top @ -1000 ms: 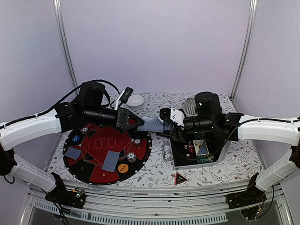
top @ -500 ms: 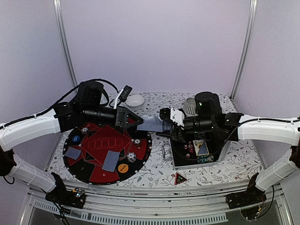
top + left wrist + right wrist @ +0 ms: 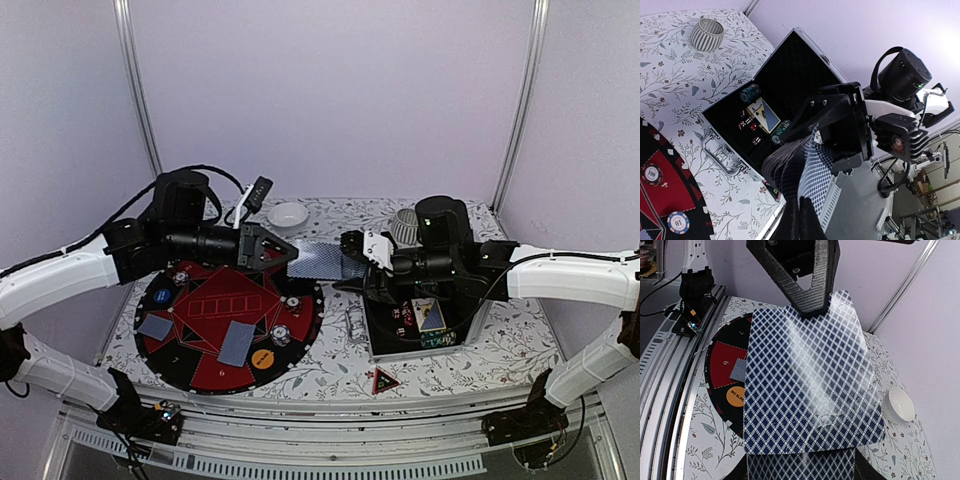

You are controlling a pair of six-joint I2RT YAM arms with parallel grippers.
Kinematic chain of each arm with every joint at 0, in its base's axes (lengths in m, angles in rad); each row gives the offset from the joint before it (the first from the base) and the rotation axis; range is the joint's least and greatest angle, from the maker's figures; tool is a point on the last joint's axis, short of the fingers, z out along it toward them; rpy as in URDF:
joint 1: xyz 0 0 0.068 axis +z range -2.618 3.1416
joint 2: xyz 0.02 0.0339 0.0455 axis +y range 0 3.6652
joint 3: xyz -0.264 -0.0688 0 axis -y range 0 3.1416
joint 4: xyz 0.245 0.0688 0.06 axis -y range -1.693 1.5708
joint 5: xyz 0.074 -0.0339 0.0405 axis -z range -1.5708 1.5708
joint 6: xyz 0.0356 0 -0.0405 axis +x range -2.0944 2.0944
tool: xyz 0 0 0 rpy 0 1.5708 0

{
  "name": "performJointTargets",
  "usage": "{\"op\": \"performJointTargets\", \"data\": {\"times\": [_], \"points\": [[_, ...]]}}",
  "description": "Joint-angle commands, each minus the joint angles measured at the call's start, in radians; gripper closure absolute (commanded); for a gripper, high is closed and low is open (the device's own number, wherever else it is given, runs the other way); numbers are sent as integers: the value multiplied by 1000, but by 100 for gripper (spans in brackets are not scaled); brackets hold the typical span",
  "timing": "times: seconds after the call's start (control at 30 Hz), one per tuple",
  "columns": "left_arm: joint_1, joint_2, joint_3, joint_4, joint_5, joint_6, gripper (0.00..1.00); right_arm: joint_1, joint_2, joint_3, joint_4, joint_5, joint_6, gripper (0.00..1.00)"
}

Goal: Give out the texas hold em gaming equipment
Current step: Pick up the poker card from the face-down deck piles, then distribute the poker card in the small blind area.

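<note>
Between the two arms, a grey-blue patterned-back playing card (image 3: 322,260) hangs above the table. My left gripper (image 3: 293,256) is shut on its left edge, and from the left wrist its black fingers (image 3: 812,220) pinch the card (image 3: 820,170). My right gripper (image 3: 352,262) is shut on the deck of cards (image 3: 800,465); the drawn card (image 3: 810,385) slides off the deck's top and reaches to my left gripper. Two cards (image 3: 237,342) (image 3: 155,326), an orange button (image 3: 262,358), a blue button (image 3: 163,296) and striped chips (image 3: 279,334) lie on the round red-and-black mat (image 3: 200,365).
An open black case (image 3: 385,335) holding chips, dice and a card sits under the right arm. A red triangular marker (image 3: 384,380) lies in front of it. A white bowl (image 3: 288,214) and a ribbed grey cup (image 3: 404,228) stand at the back.
My left gripper has closed on the card and moved slightly up and to the left. The right arm has stayed where it was.
</note>
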State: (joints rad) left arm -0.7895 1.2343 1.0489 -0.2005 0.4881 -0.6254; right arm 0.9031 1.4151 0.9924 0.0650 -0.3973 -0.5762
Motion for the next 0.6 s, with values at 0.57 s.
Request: {"op": "performJointTargets", "data": {"times": [0.57], "points": [[272, -409, -193, -21, -426, -304, 100, 6, -8, 17, 11, 19, -1, 57]]}}
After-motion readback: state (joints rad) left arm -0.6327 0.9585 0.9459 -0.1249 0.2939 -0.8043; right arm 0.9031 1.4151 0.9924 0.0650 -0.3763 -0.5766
